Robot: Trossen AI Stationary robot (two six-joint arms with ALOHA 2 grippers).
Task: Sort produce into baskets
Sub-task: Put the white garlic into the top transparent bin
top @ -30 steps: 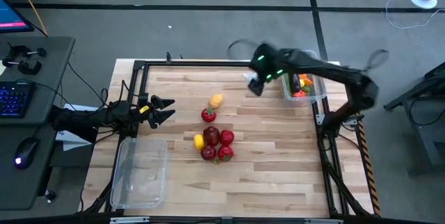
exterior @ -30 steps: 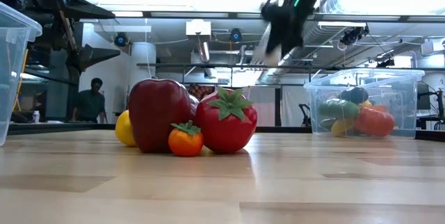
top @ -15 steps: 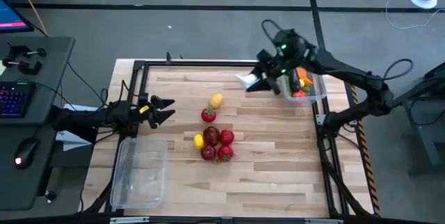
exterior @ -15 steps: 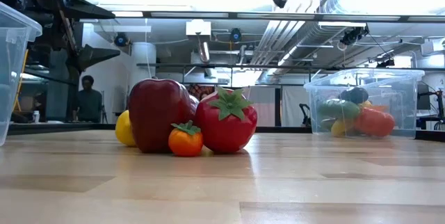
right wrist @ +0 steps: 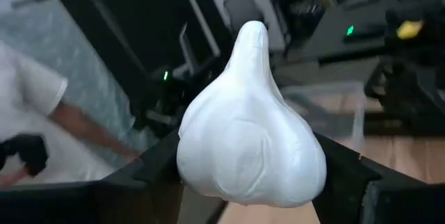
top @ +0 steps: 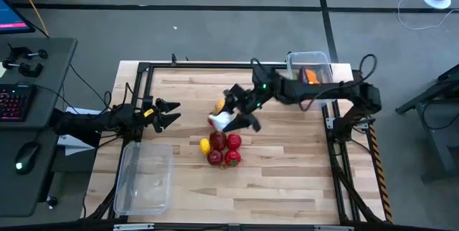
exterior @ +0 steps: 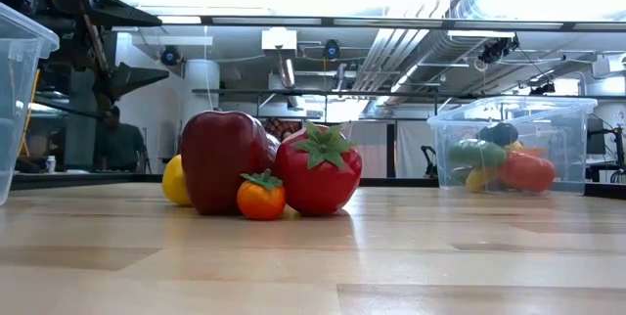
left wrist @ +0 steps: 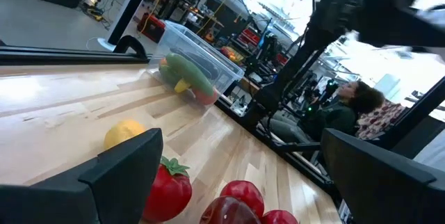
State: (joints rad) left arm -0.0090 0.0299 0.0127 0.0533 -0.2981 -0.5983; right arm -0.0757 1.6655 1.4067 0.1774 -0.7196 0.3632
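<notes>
You see a grey floor (top: pixel 215 23) crossed by dark tape lines. At the left edge of the high view, a desk (top: pixel 32 102) carries a keyboard (top: pixel 14 102) and mouse (top: pixel 25 156). Ceiling pipes (exterior: pixel 391 56) run overhead, brightly lit.

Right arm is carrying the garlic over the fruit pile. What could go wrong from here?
1. The right gripper holds the garlic by its rounded sides only; it might slip and drop onto the tomato and lemon beneath.
2. The garlic hangs far from both bins: the filled bin sits behind the arm, the empty bin across the table.
3. The left gripper waits open nearby; a sweep toward it risks contact.
</notes>
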